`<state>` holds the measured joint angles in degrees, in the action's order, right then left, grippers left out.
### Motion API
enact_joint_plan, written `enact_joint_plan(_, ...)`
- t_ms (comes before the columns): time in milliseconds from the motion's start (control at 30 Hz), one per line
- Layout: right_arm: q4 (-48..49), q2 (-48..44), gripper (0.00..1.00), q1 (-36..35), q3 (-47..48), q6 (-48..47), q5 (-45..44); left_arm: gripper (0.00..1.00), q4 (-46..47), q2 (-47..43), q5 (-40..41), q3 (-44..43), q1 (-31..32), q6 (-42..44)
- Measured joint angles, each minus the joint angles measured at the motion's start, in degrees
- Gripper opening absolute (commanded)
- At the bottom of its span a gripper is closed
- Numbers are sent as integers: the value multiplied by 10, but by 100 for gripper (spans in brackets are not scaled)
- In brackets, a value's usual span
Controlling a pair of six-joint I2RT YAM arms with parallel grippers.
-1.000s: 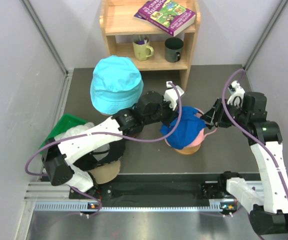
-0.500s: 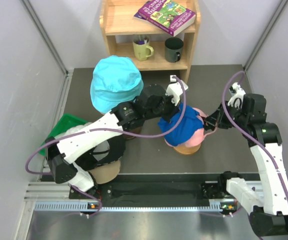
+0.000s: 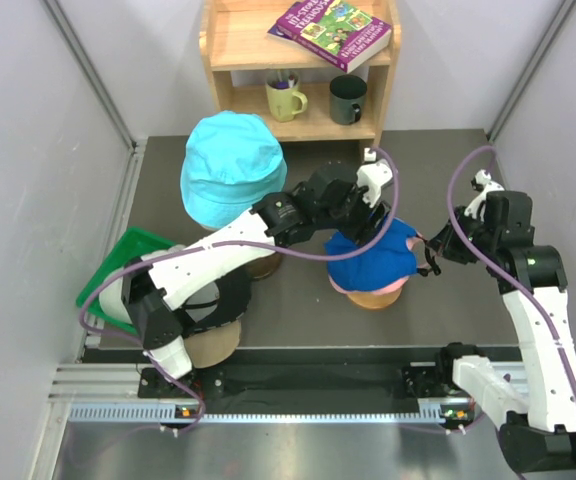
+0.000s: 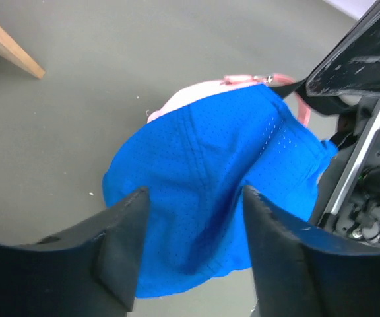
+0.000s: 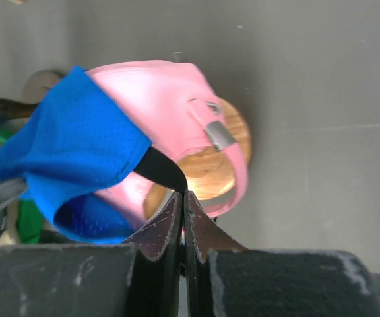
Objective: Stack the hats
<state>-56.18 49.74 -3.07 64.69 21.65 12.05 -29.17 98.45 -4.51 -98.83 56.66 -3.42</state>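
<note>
A royal blue cap lies over a pink cap on a round-topped wooden stand at mid-table. My left gripper hovers open just above the blue cap, holding nothing. My right gripper is shut on the blue cap's black back strap, at the stand's right side. A cyan bucket hat sits on its own stand at the back left. A black cap lies over a tan one at the front left, partly hidden by the left arm.
A wooden shelf at the back holds a green mug, a dark mug and a book. A green tray with something white in it sits at the left wall. Grey walls close both sides.
The left gripper let go of the blue cap, opened, and moved back and right. The right gripper shut on the cap's strap and drew it slightly to the right.
</note>
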Motion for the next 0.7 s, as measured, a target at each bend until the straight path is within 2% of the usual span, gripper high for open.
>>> enact_joint_plan(67, -5, 5, 0, 0, 0, 0, -14, 77, 0, 0, 1, -7, 0, -6)
enact_joint_plan(167, -10, 14, 0, 0, 0, 0, -32, 81, 0, -7, 5, -12, 0, -15)
enact_joint_plan(433, -2, 41, 0, 2, 0, -2, -57, 77, 12, -38, 9, -12, -5, -31)
enact_joint_plan(700, 29, 77, 0, 16, -2, -11, -64, 77, 29, -7, 0, -12, -19, -48)
